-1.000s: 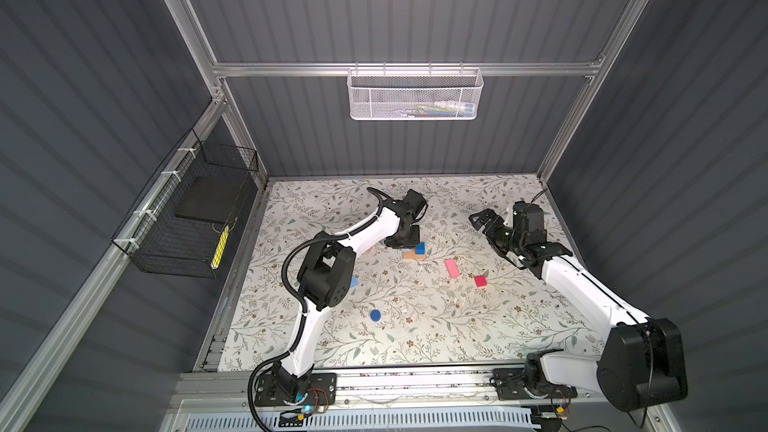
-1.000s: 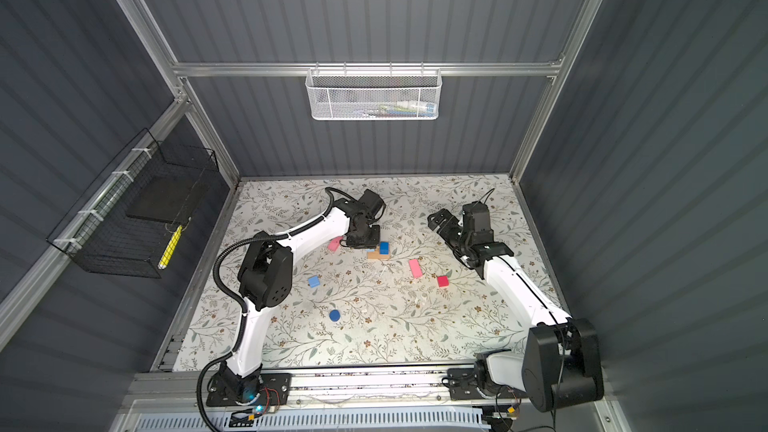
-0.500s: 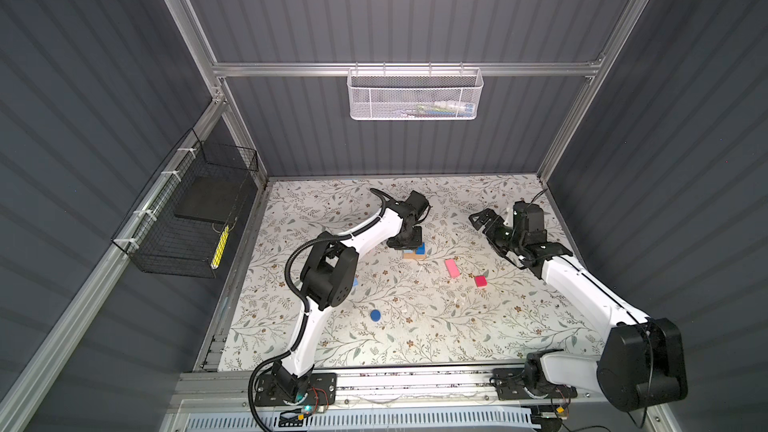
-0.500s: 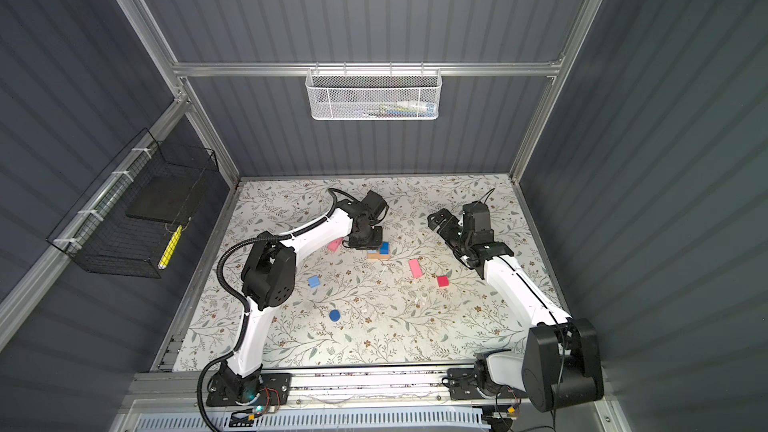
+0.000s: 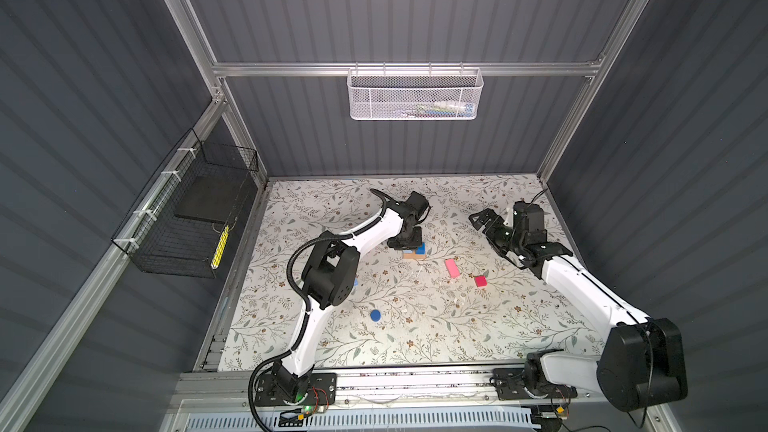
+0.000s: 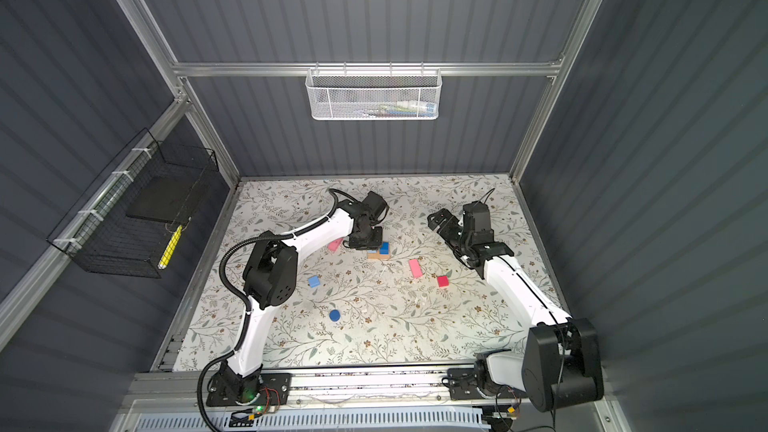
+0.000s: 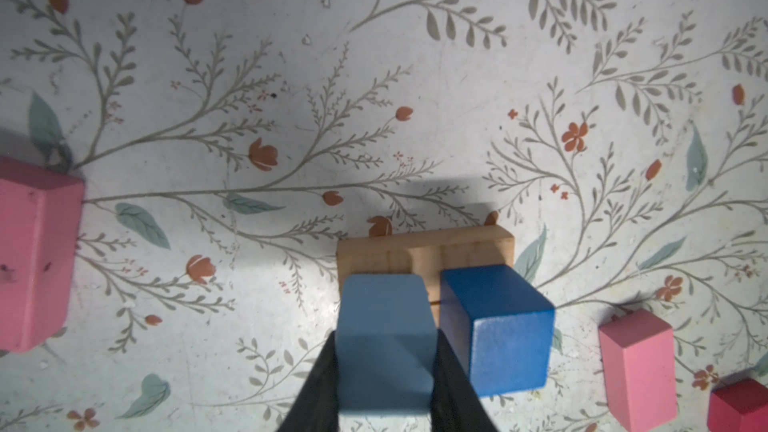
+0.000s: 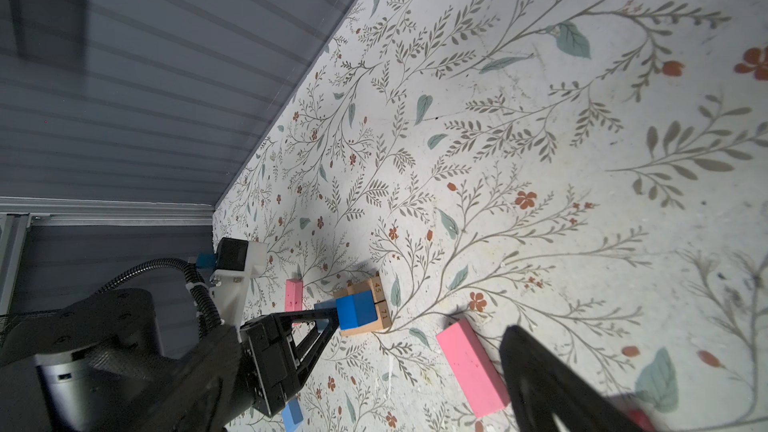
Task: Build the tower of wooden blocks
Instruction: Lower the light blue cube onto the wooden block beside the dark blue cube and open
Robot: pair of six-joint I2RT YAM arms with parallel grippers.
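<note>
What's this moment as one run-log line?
left jaws: shut on light blue cube, over tan base, beside dark blue cube | right jaws: open | loose: red cube, disc

In the left wrist view the edge cuts off a pink oblong (image 7: 33,259) and the red cube (image 7: 739,409), and the light blue cube (image 7: 384,342) covers part of the tan base (image 7: 424,253). In the right wrist view the edge cuts a loose cube (image 8: 293,411). What lies in the basket (image 6: 374,97) is too small to tell.
</note>
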